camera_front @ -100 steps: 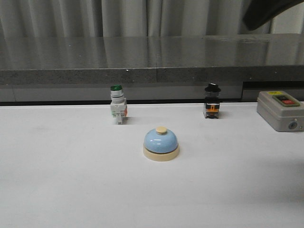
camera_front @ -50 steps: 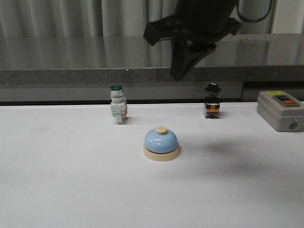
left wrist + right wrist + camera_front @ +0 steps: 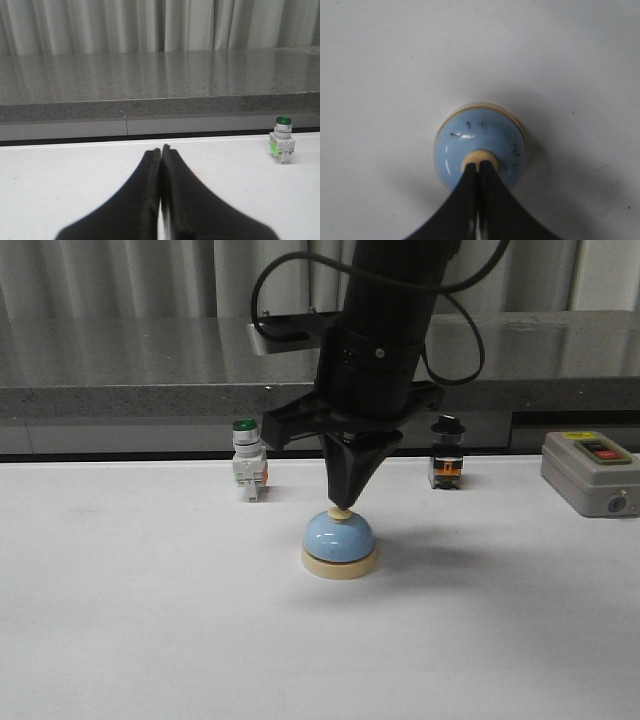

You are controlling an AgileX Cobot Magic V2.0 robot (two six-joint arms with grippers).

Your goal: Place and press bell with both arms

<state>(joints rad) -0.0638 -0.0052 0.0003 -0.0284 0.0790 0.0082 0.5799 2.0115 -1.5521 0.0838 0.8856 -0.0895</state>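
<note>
The light-blue bell with a cream base stands at the middle of the white table. My right gripper points straight down, shut, its tip on the bell's cream button. In the right wrist view the shut gripper touches the button on the bell. My left gripper is shut and empty, well above the table; it does not show in the front view.
A green-capped white push-button switch stands behind the bell on the left and also shows in the left wrist view. A black-knobbed selector switch stands behind on the right. A grey button box sits at the far right. A grey counter runs along the back.
My right arm has come down from the upper right and moved left, until its shut tip meets the bell's button. The bell has not moved.
</note>
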